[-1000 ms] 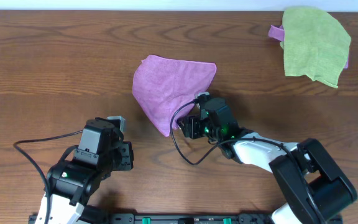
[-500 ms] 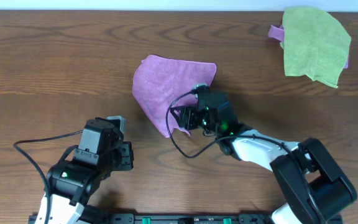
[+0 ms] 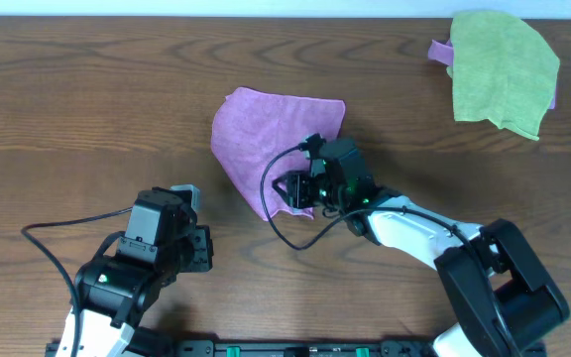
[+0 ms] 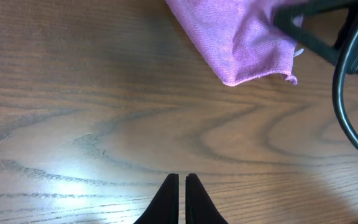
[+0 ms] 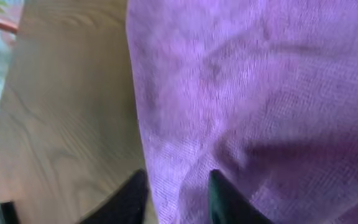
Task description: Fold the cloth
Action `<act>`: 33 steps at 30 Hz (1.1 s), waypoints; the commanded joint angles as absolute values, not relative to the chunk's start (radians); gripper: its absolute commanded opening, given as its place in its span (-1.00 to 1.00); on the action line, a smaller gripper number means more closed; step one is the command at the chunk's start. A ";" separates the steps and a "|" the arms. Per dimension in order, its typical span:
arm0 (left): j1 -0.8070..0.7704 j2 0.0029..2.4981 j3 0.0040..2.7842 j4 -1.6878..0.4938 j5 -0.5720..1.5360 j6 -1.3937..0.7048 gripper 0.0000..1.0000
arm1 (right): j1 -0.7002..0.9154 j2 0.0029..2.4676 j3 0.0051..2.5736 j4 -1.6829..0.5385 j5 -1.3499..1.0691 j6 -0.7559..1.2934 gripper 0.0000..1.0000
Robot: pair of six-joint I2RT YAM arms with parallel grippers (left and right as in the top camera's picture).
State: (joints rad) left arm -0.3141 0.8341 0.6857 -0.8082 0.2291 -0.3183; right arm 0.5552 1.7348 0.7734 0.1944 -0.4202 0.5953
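Observation:
The purple cloth (image 3: 266, 134) lies crumpled in a rough triangle at the table's middle, its point toward the front; it also shows in the left wrist view (image 4: 241, 37). My right gripper (image 3: 291, 188) sits at that front corner. In the right wrist view the cloth (image 5: 260, 74) fills the middle and right of the frame, and the gripper (image 5: 178, 177) has one finger at the cloth's edge and the other on top, with a gap still between them. My left gripper (image 4: 181, 178) is shut and empty above bare wood, short of the cloth's corner; overhead it (image 3: 186, 194) is at front left.
A lime-green cloth (image 3: 504, 69) lies at the back right with a bit of purple fabric (image 3: 438, 50) poking out from under it. The right arm's black cable (image 3: 271, 213) loops beside the cloth's front corner.
My right gripper has slid left and slightly back onto the cloth's front corner, and its fingers have closed in on the fabric. The left arm has not moved.

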 commanded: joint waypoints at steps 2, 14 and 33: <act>-0.308 0.830 0.683 -0.811 0.226 -0.329 -0.86 | 0.549 1.743 0.784 0.171 -0.438 0.579 -0.64; -0.308 0.830 0.683 -0.811 0.226 -0.329 -0.86 | 0.546 1.743 0.868 -0.059 -0.411 0.498 -0.97; -0.308 0.830 0.683 -0.811 0.226 -0.329 -0.87 | 0.546 1.743 0.871 -0.267 -0.203 0.417 -0.97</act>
